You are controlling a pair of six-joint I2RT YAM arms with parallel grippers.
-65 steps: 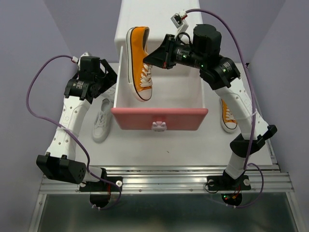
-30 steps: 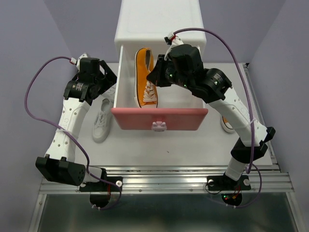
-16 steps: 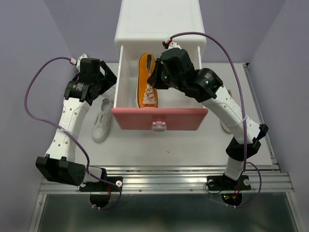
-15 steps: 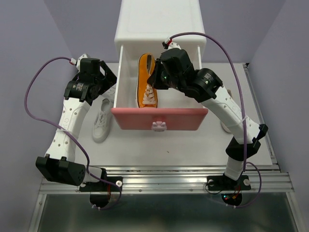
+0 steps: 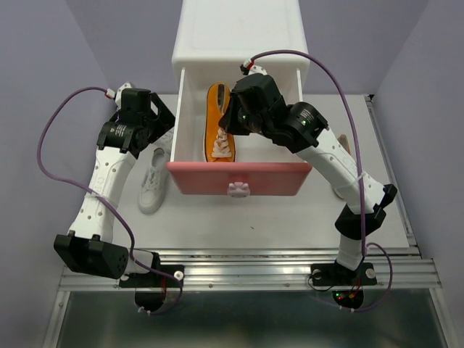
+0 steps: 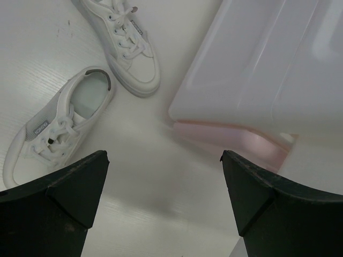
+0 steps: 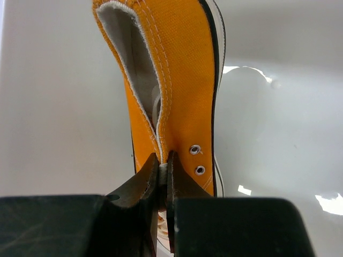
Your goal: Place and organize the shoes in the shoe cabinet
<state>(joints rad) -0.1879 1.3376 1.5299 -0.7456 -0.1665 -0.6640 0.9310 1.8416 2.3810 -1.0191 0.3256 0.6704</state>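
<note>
Since 2 seconds ago the right gripper (image 7: 162, 170) has carried 1 orange shoe (image 7: 177, 80) from above the open upper drawer (image 5: 203, 178) down into it. Its jaws are pinched almost together on the shoe's canvas side wall, by the lace eyelets. The shoe is low in the drawer's left half, toe toward the dark pink front, heel toward the white shoe cabinet (image 5: 239, 29); whether it touches the drawer floor cannot be told. The left gripper (image 6: 163, 156) hangs with jaws spread wide and nothing between them, over the white table (image 6: 161, 214) just left of the drawer. 2 white shoes (image 6: 128, 48) lie on the table near the drawer's left wall.
</note>
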